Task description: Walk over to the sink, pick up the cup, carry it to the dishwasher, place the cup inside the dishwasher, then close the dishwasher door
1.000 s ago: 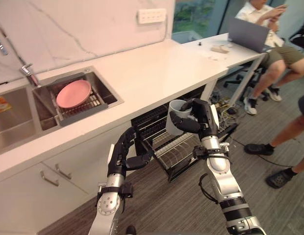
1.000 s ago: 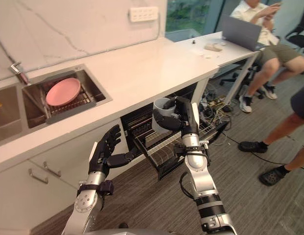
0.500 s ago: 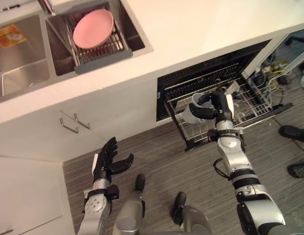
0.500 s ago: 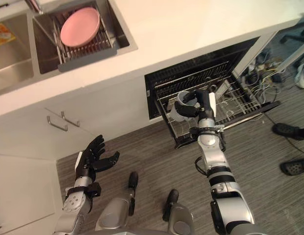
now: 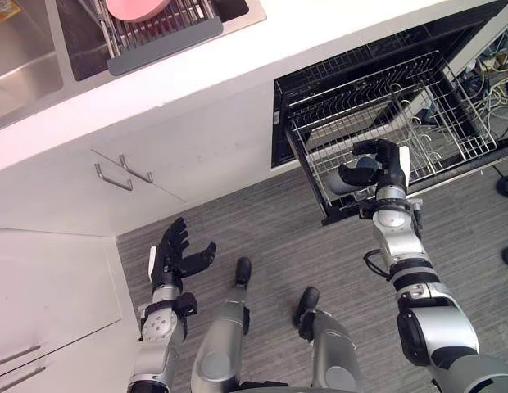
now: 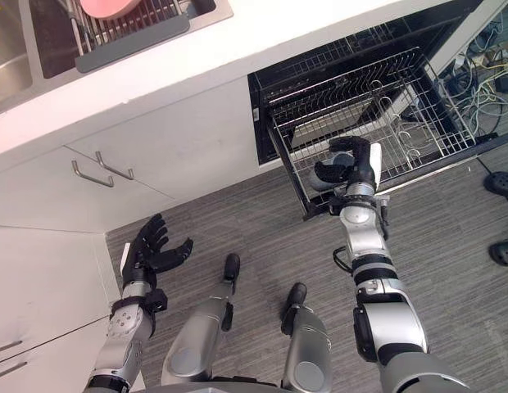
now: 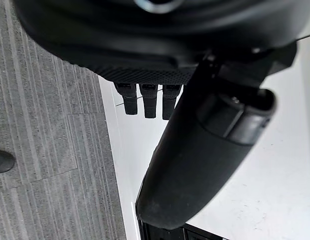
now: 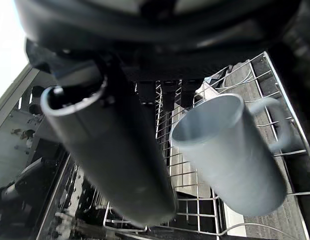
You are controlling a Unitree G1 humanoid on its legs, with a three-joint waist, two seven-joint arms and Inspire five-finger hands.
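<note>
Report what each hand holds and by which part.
The right hand is letting go of the grey cup in the dishwasher rack. The left hand is open and holds nothing.

Head eyes overlook dishwasher (image 5: 280, 123); wrist cameras close

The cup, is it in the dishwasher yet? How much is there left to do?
Done: the cup is away from the sink and carried to the dishwasher. In hand: the right hand opens to let go of it in the pulled-out rack. Left: draw the hand out and shut the dishwasher. The left hand hangs open above the floor.
</note>
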